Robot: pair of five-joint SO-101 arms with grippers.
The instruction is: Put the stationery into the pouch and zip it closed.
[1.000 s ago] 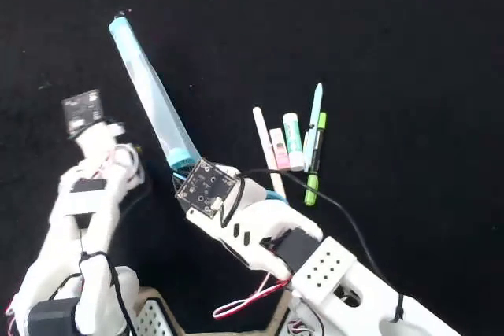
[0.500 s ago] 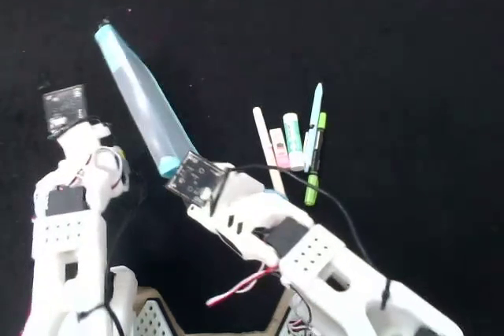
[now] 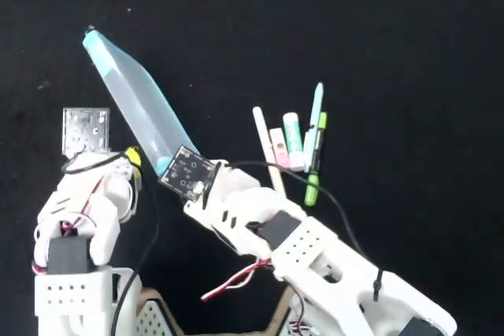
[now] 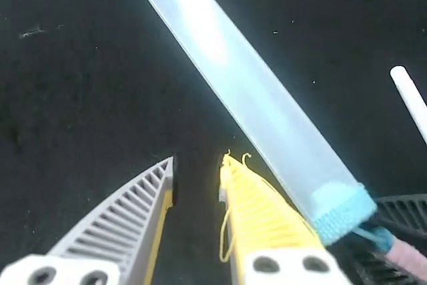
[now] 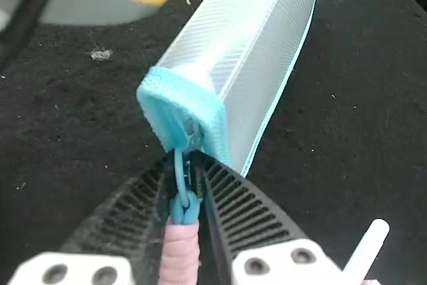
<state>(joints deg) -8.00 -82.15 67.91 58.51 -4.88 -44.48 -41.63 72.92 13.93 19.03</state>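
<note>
Pinching the zipper pull (image 5: 181,208), the right fingers (image 5: 237,198) may slip free if the pouch (image 3: 138,108) drags; the left fingers (image 4: 257,221), apart, hold nothing.

On my table (image 3: 409,76) the pouch (image 3: 134,104) lies slanting from the far left toward the middle. The zip pull (image 5: 181,208) at its near end sits pinched in my right gripper (image 5: 185,165). My left gripper (image 4: 197,168) is just left of that end. The stationery (image 3: 293,143) lies side by side to the pouch's right, apart from it.
</note>
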